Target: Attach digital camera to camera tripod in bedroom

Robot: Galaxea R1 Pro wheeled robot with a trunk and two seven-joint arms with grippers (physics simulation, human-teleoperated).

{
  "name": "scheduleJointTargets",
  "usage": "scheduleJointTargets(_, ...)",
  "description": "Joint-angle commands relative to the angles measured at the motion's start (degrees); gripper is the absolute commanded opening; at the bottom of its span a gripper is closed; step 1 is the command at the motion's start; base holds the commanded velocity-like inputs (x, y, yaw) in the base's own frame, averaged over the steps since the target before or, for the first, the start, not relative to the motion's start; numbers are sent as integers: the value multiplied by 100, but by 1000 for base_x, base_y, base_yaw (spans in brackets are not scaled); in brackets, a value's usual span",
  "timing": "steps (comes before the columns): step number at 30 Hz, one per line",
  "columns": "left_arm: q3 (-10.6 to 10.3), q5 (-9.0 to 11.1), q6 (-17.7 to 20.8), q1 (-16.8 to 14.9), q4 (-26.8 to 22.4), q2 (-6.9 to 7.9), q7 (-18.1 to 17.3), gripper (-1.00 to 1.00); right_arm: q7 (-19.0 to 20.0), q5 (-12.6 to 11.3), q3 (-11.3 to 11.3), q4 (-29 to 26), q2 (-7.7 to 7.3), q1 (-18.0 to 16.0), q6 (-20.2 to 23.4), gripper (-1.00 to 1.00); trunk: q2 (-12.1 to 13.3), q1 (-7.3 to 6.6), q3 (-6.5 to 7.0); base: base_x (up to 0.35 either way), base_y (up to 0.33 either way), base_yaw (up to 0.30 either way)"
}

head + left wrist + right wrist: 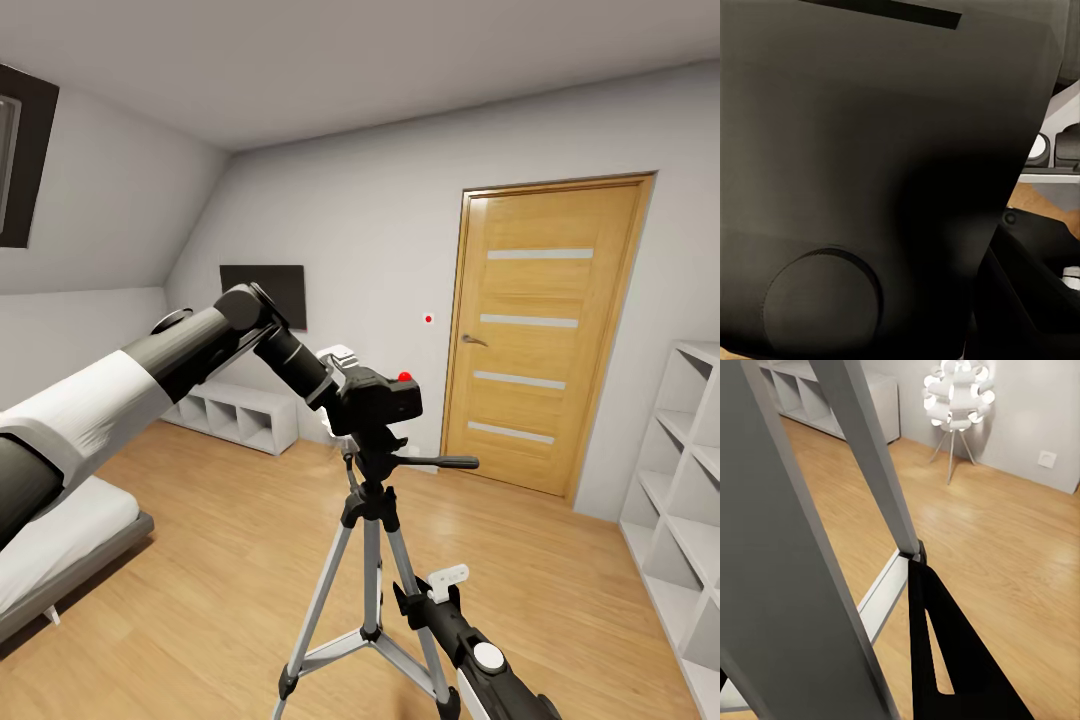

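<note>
Light grey walls and a sloped ceiling closed the bedroom around us, over a light wood plank floor. We counted one oak door with four frosted strips, one tall white cube shelf at the right wall, one low white cube unit under a dark wall panel, and one white mattress on a grey bed frame at the left.

Our left arm, sleeved in white and glossy black, reached across to the small black boxy digital camera, whose round red button showed on top. The left hand lay at the camera's back, and we could not tell whether its fingers were closed on it. In the left wrist view the camera's matt black body sat right against the lens.

The camera sat atop the black pan head of the tall camera tripod with silver metal legs, three legs in all, its side handle pointing right. Our right hand hung low beside a tripod leg; its grip we could not make out. In the right wrist view, smooth grey legs crossed close in front, with one white ball-cluster floor lamp beyond them.
</note>
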Motion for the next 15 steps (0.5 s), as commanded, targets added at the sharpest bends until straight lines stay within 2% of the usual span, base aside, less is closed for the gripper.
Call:
scheduleJointTargets(1,-18,12,44,-7,0,4,-15,-100,7,93,13,154,2,4,-16,-100,-1,4,-5,0,0,0)
scheduleJointTargets(15,-30,5,44,-7,18,4,-8,-100,7,93,13,154,2,4,-18,-100,-1,4,-5,0,0,0)
